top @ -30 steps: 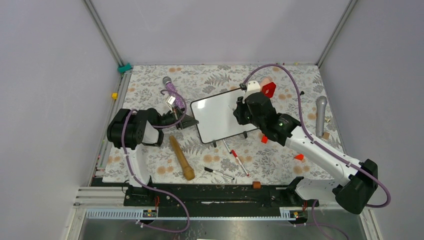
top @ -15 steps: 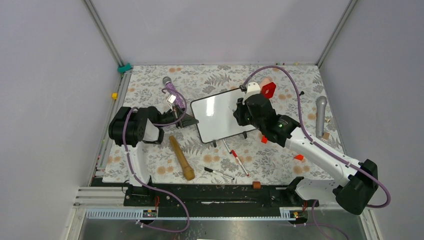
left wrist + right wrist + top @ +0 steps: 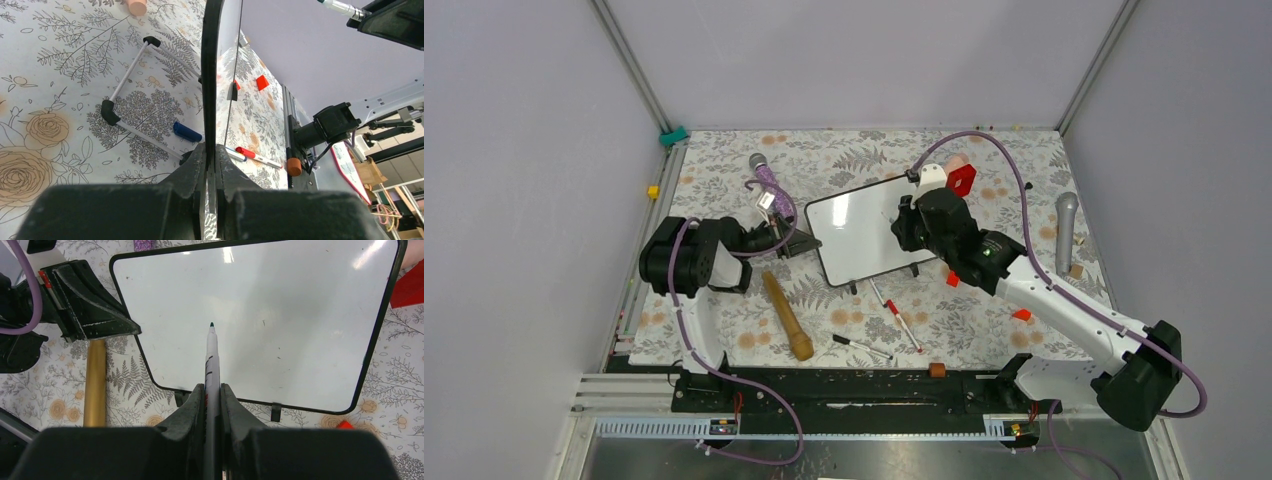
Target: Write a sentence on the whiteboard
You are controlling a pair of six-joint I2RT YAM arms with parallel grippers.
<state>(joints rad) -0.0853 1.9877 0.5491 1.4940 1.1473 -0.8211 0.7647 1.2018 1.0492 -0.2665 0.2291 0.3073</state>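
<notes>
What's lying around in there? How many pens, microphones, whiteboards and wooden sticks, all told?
4 pens: held pen in the right claw, blue-capped pen, red-capped pen, black pen
3 microphones: purple microphone, gold microphone, silver microphone
1 whiteboard
0 wooden sticks
Total: 8
</notes>
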